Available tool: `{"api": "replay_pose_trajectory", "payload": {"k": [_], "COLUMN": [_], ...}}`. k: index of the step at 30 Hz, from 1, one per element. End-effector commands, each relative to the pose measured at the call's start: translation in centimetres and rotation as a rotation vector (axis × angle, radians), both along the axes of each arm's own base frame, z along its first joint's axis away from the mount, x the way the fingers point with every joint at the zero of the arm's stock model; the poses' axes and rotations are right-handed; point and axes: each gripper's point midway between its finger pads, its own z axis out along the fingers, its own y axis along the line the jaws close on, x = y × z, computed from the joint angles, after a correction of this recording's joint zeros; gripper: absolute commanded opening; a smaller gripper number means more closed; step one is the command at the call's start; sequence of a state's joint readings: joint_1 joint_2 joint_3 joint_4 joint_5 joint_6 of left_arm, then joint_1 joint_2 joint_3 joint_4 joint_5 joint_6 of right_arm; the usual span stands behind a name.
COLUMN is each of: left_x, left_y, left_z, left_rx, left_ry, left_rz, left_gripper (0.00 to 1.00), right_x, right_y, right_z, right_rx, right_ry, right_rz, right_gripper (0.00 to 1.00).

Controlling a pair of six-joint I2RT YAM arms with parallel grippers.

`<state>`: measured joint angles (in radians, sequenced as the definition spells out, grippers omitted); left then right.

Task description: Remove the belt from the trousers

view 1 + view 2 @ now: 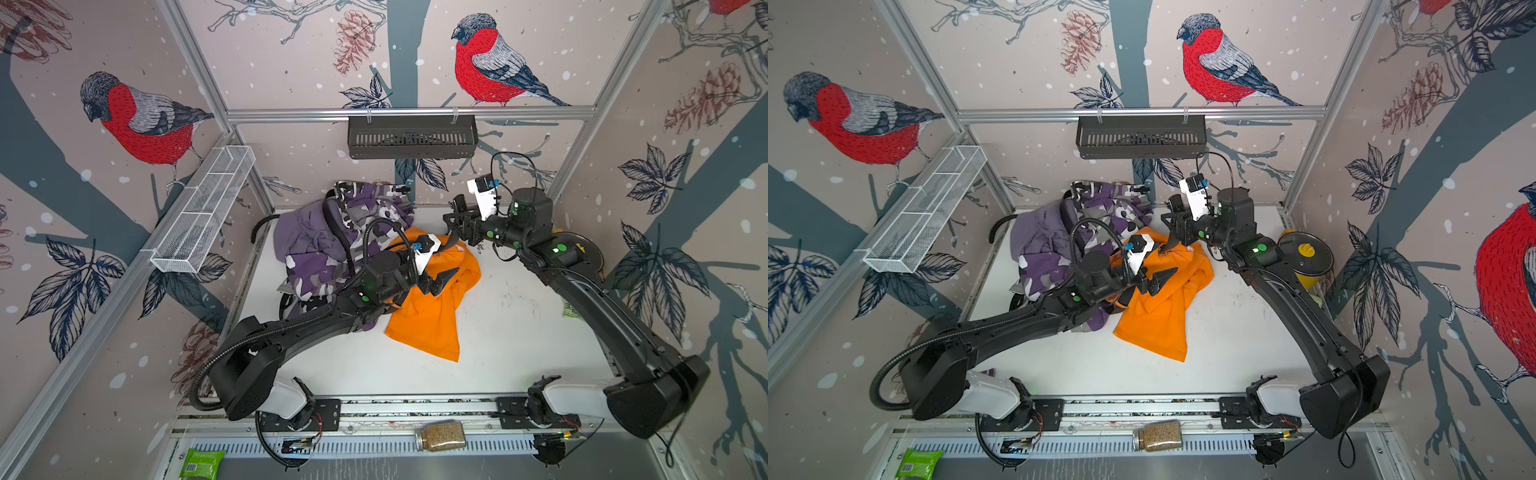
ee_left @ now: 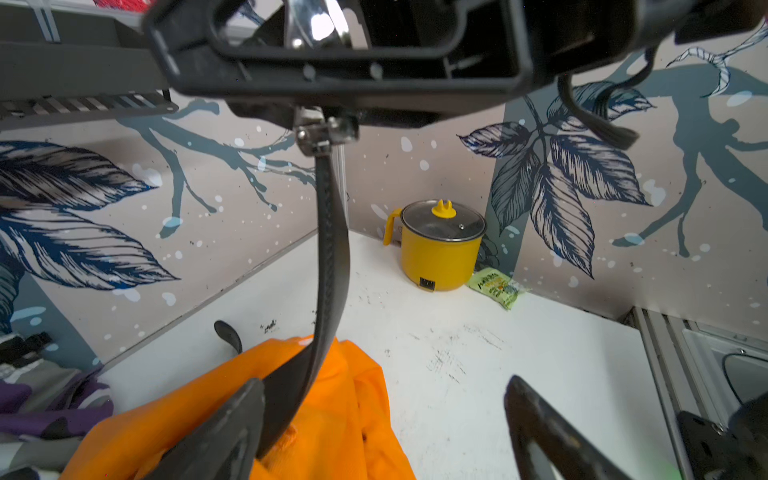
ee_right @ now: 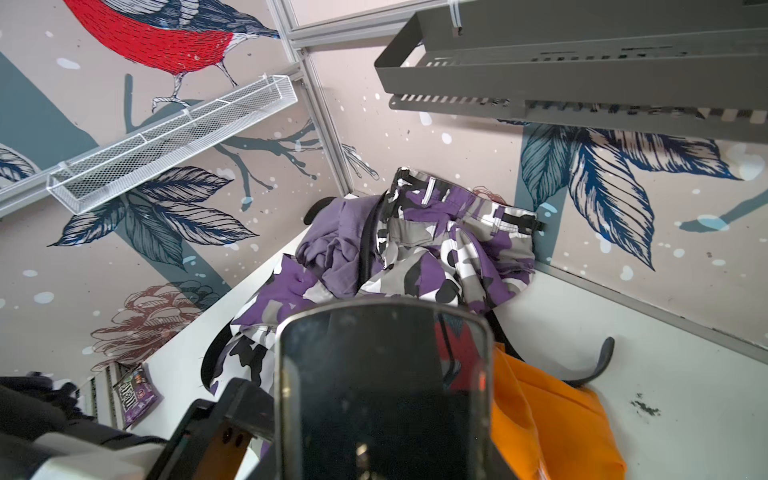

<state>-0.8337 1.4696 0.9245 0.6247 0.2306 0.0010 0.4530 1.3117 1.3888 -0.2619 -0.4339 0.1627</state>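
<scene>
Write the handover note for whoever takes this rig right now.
Left tool: open, empty, over the orange trousers.
Right tool: shut on the buckle end of the black belt, held up.
Belt hangs down onto the orange trousers; camouflage trousers and lilac trousers are heaped by the back wall.
Done: buckle end up. Left: draw the belt clear; whether loops hold it is hidden.

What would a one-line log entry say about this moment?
right gripper: shut on belt, raised | left gripper: open, over orange trousers | belt: hangs down to orange trousers
</scene>
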Motion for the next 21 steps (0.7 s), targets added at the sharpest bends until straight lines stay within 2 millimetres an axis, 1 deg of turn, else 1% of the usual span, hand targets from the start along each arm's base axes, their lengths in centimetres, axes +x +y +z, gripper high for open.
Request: {"api": "replay_pose_trajectory", "payload": {"k": [1,3,7,8,9,11,12,13,14,15,16,17,18,19,20,21], "left_x": [0.8,1.1,1.9,2.2,2.3,2.5,2.5,2.4,2.1,1.9,1.6,1.2,0.8,0.5,0.2,-0.4], "left_y": [-0.3,-0.4,-0.9,-1.0,-1.1,-1.2,-1.2,-1.1,-0.9,-0.6,-0.3,0.3,1.1,1.8,2.7,3.4], "left_z": [3.7,3.9,4.0,3.5,3.2,3.1,3.2,3.3,3.1,2.9,2.6,2.3,1.9,1.6,1.0,0.7], "left_rx": [-0.120,-0.134,-0.141,-0.135,-0.133,-0.141,-0.148,-0.150,-0.148,-0.141,-0.132,-0.125,-0.117,-0.112,-0.102,-0.089], "left_ry": [-0.095,-0.100,-0.104,-0.095,-0.091,-0.089,-0.090,-0.089,-0.089,-0.089,-0.084,-0.077,-0.070,-0.063,-0.048,-0.050], "left_rz": [0.027,0.038,0.054,0.059,0.063,0.066,0.067,0.064,0.060,0.058,0.059,0.067,0.079,0.096,0.119,0.118], "left_gripper": [0.74,0.64,0.49,0.41,0.31,0.07,0.00,0.00,0.00,0.00,0.00,0.00,0.00,0.00,0.00,0.00], "right_x": [-0.7,-0.9,-1.4,-1.5,-1.6,-1.8,-1.8,-1.8,-1.8,-1.9,-2.0,-2.2,-2.0,-2.5,-2.6,-2.7], "right_y": [0.8,1.2,2.0,2.2,2.4,2.6,2.7,2.6,2.4,2.1,1.6,0.9,0.0,-0.9,-2.0,-2.9], "right_z": [1.8,1.8,1.5,1.5,1.4,1.2,0.9,0.5,0.0,-0.5,-0.9,-1.4,-2.3,-2.2,-2.8,-3.3], "right_rx": [0.044,0.045,0.061,0.064,0.069,0.073,0.071,0.064,0.053,0.036,0.025,0.016,0.007,0.009,0.002,-0.001], "right_ry": [-0.027,-0.027,-0.015,-0.015,-0.012,-0.006,0.001,0.012,0.022,0.032,0.037,0.045,0.066,0.063,0.075,0.086], "right_rz": [0.032,0.042,0.069,0.072,0.079,0.087,0.089,0.086,0.078,0.075,0.069,0.064,0.054,0.044,0.031,0.019], "right_gripper": [0.01,0.01,0.01,0.01,0.01,0.02,0.04,0.06,0.12,0.22,0.36,0.57,0.67,0.74,0.80,0.82]}}
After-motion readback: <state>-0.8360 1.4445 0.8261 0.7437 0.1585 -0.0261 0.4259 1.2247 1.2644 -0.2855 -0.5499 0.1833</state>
